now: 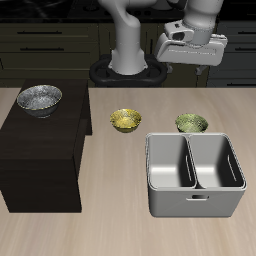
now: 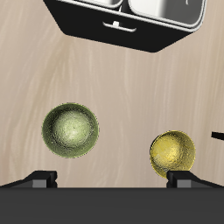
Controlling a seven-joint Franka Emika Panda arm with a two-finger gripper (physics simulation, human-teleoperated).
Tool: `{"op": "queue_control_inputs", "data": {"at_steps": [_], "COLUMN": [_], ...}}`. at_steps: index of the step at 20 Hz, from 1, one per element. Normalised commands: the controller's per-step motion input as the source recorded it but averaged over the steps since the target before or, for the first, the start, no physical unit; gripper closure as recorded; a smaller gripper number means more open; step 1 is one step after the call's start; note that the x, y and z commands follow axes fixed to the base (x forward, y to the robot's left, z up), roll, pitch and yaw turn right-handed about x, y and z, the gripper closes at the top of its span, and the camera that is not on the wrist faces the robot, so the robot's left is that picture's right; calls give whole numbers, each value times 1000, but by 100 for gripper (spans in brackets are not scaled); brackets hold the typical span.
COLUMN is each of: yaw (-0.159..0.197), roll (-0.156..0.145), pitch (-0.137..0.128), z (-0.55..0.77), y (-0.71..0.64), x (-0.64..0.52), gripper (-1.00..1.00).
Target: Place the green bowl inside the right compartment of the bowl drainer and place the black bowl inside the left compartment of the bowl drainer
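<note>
The green bowl [image 1: 191,123] sits upright on the table just behind the bowl drainer [image 1: 195,172], a grey two-compartment tub whose both compartments hold nothing. The black bowl [image 1: 39,98], silvery and speckled, rests on top of a dark cabinet. My gripper [image 1: 192,60] hangs high above the green bowl and is open, with nothing between its fingers. In the wrist view the green bowl [image 2: 71,131] lies below the gripper [image 2: 112,179], whose fingertips [image 2: 42,178] stand wide apart, and the drainer's [image 2: 131,24] handle side shows too.
A yellow-gold bowl [image 1: 126,120] [image 2: 172,151] stands on the table beside the green bowl, between it and the dark cabinet [image 1: 40,150]. The cabinet is a tall block at the table's side.
</note>
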Motion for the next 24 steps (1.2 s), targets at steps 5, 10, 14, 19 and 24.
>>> {"op": "queue_control_inputs", "data": {"at_steps": [5, 10, 14, 19, 24], "yaw": [-25, -9, -17, -16, 23], "roll": [-5, 17, 17, -24, -18], "pitch": [19, 13, -9, 10, -93], "z": [-14, -13, -121, -199, -117], "y": [75, -17, -35, -44, -51], "x": [90, 81, 195, 39, -76], "gripper": [-100, -100, -100, -100, -100]}}
